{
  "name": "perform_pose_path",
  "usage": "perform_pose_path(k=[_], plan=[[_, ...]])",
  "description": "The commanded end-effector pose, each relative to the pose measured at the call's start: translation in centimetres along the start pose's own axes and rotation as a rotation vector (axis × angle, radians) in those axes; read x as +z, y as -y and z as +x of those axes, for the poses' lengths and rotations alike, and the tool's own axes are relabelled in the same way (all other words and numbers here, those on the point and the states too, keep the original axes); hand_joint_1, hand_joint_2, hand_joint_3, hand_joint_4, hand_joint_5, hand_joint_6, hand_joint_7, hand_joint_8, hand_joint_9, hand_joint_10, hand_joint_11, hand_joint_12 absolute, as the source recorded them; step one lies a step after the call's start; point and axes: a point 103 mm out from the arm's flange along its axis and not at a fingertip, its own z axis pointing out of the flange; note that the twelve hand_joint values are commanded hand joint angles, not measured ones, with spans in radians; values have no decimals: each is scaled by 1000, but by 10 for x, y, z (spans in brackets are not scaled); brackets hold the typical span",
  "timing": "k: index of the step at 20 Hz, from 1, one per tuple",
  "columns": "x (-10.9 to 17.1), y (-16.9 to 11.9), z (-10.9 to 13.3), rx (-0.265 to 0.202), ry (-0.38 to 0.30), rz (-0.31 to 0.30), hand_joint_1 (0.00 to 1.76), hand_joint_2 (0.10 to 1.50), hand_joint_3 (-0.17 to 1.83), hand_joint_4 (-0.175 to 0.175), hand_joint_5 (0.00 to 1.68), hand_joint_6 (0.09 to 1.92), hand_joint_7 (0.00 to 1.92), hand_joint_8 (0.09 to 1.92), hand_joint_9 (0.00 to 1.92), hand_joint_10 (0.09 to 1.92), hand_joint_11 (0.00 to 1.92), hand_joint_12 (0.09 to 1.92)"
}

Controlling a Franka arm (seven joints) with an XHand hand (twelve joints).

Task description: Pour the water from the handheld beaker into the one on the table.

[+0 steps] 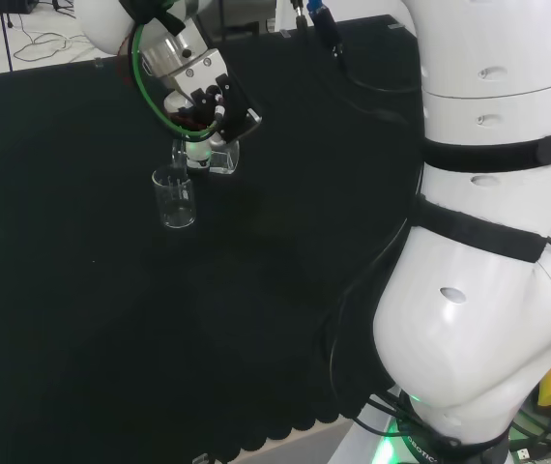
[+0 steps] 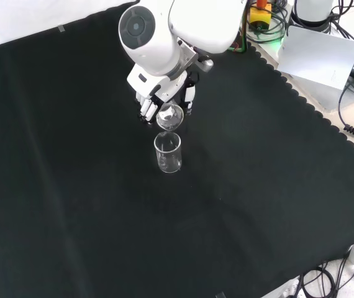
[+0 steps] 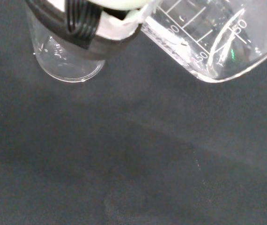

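Two clear beakers were on view, with the black-clothed worktop [image 2: 71,205] lying bare around them out to its scalloped edge. In the front view the arm's big white link [image 2: 164,31] stood just above the standing beaker [image 2: 167,153] and hid part of the robot hand [image 2: 155,102]. The standing beaker rested upright on the cloth. Just above its rim the robot hand had its fingers curled round the handheld beaker [image 2: 170,116], which was tipped with its mouth toward the standing beaker's opening. In the wrist view the handheld beaker [image 3: 208,37] showed printed graduation marks on its clear wall.
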Motion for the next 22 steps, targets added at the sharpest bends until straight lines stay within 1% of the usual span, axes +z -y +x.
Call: perform_pose_path(k=[1,13,22], plan=[[-2,0,2,12,40,14,1412,1078,-175,-151,1064,869,1193,818,1322,525,947,931],[-11,0,10,23,109,44,1412,1077,-175,-152,1066,865,1195,814,1326,519,952,932],[-15,0,14,26,139,69,1412,1077,-175,-153,1067,862,1197,812,1328,515,955,931]])
